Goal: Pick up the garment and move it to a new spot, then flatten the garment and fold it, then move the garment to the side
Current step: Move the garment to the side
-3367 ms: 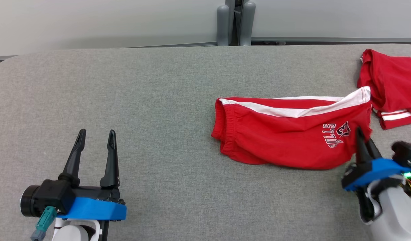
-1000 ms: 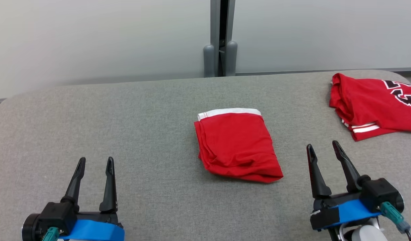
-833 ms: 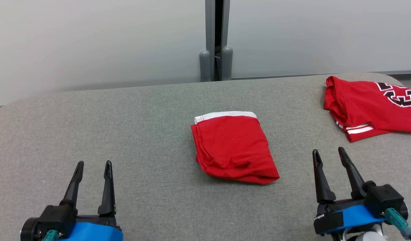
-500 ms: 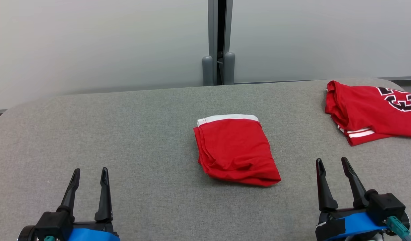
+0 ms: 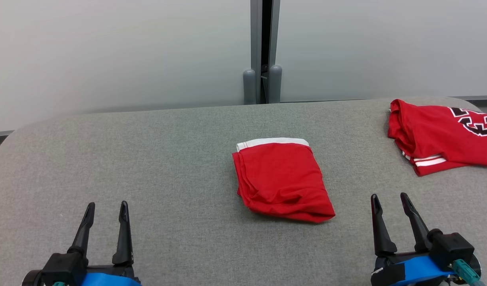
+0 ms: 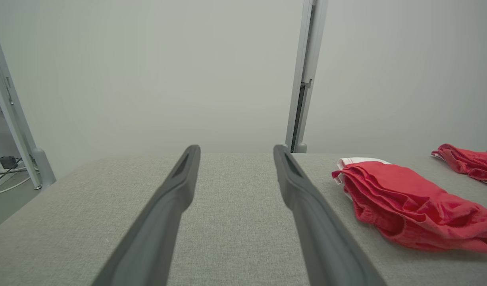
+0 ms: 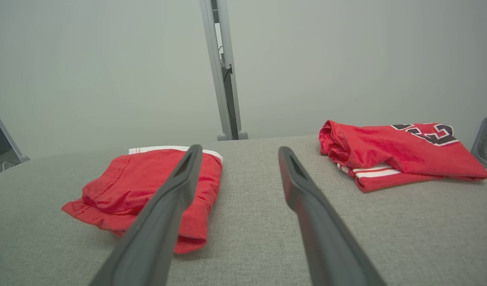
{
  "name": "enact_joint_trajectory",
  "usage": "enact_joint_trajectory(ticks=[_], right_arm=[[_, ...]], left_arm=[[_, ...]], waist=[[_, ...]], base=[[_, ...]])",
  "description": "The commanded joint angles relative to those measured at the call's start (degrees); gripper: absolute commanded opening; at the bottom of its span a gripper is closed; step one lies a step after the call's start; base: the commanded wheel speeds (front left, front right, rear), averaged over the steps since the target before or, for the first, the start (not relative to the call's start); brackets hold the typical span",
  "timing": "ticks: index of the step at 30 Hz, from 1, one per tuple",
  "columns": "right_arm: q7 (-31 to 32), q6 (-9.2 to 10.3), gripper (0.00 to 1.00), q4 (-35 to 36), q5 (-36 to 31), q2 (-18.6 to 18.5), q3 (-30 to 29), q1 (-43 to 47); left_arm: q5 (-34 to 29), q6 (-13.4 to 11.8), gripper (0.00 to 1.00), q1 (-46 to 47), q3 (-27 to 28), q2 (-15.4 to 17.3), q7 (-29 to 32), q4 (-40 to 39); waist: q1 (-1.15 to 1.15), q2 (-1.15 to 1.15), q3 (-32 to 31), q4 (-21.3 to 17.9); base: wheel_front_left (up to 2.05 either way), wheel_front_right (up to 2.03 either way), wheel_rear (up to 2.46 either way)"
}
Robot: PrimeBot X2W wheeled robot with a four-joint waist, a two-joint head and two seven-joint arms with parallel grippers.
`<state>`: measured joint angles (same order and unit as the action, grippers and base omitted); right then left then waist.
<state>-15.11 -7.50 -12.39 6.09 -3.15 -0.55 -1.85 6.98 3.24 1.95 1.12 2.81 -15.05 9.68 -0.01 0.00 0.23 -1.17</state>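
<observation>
**Grey fabric table point(image 5: 148, 159) bears a folded red garment point(image 5: 283, 180) between two parted grippers**

At the lower left of our head view we find the left gripper point(image 5: 108, 204), two long black fingers on a blue-taped mount. Its fingers stand apart with nothing between them, over the near part of the table. Through its wrist camera we see bare grey cloth between the fingers, and the red garment lies off to their right.

Moving right, we come to the red garment at the middle of the table. It is folded into a rough rectangle, with a white band along its far edge and soft creases bunched down its left and near sides. It lies flat on the cloth, well apart from both grippers and touched by neither.

Further right, at the lower right, we see the right gripper point(image 5: 388, 196), of the same build, fingers spread and empty. In its wrist view the left finger crosses in front of the garment, though our head view shows the two apart.

At the far right lies a second red top point(image 5: 437, 135) with white stripes and black-and-white lettering, loosely folded near the table's far right corner and running past the picture's edge. Behind the table, pale wall panels meet at a grey upright post point(image 5: 262, 51).
</observation>
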Motion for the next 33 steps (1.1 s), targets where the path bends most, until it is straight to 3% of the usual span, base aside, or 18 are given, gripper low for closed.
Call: enact_joint_trajectory(ticks=[1,11,21,33], right_arm=[[0.0,0.03,1.00,-0.2,-0.3,0.2,0.1,0.2],[0.4,0.03,1.00,-4.4,-1.4,-2.5,4.8,-11.3],[8.3,0.03,1.00,-15.6,-1.8,-4.5,8.3,-27.0],[13.2,0.03,1.00,-28.9,1.0,-5.9,9.5,-30.7]], left_arm=[[-0.1,-0.1,1.00,-0.6,-0.1,0.2,-0.1,0.0],[-0.3,-0.1,1.00,1.6,-0.4,0.2,-0.1,-0.6],[0.9,-0.7,1.00,5.4,-2.4,0.2,-0.1,-0.7],[2.0,-1.4,1.00,8.2,-4.2,0.2,-0.1,-0.6]], waist=[[0.01,0.00,0.0,0.1],[0.01,0.00,2.9,0.4],[0.01,0.00,8.8,3.3],[0.01,0.00,12.9,6.2]], base=[[0.00,0.00,0.00],[0.00,0.00,0.00],[0.00,0.00,0.00],[0.00,0.00,0.00]])
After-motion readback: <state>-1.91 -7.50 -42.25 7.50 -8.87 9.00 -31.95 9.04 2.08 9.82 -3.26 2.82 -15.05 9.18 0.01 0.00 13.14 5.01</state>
